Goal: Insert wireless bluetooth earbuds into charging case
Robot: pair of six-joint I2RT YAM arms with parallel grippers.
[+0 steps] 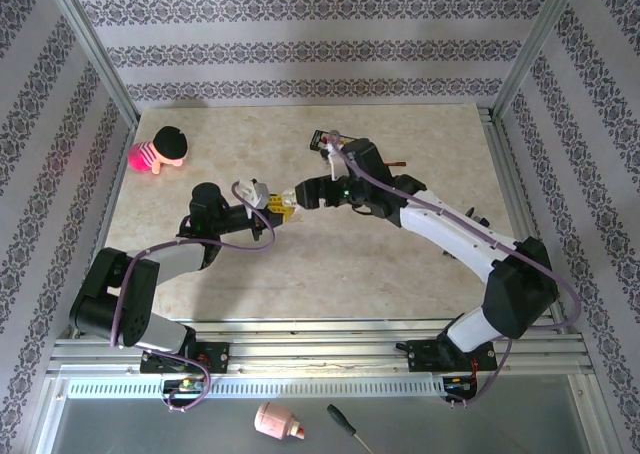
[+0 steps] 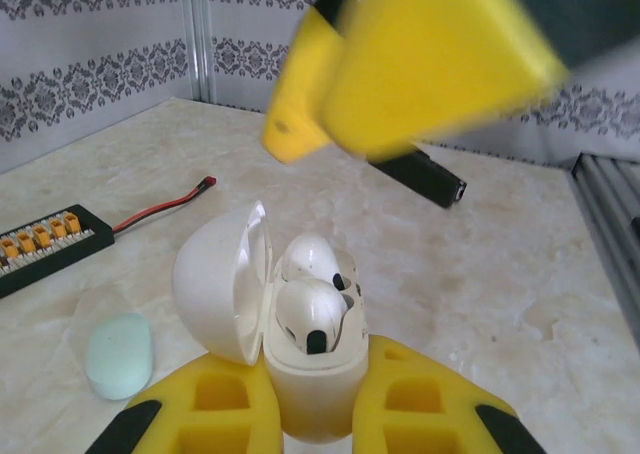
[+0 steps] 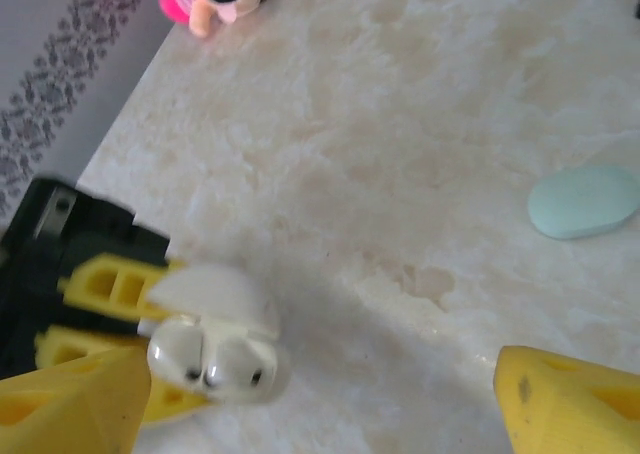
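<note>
Case held open: the left hand [image 2: 315,414] is pinching the charging case [image 2: 312,379], and the right hand [image 3: 320,404] is hanging spread just over it.

The left hand's yellow fingers [image 2: 420,409] are pressing both sides of the white case body. Its lid [image 2: 220,284] is standing open, and two whitish wireless bluetooth earbuds [image 2: 310,314] are sitting side by side in the wells. The right hand's jaws are standing wide apart, gripping nothing, close to the case above the middle of the worktop [image 1: 330,264]. Further out, a mint-green pebble-shaped case [image 2: 118,354] is lying on the worktop near the held case. A black board [image 2: 40,249] with yellow connectors and a red wire is lying beyond it. A pink doll [image 1: 160,149] with black hair is lying near the far left corner.
</note>
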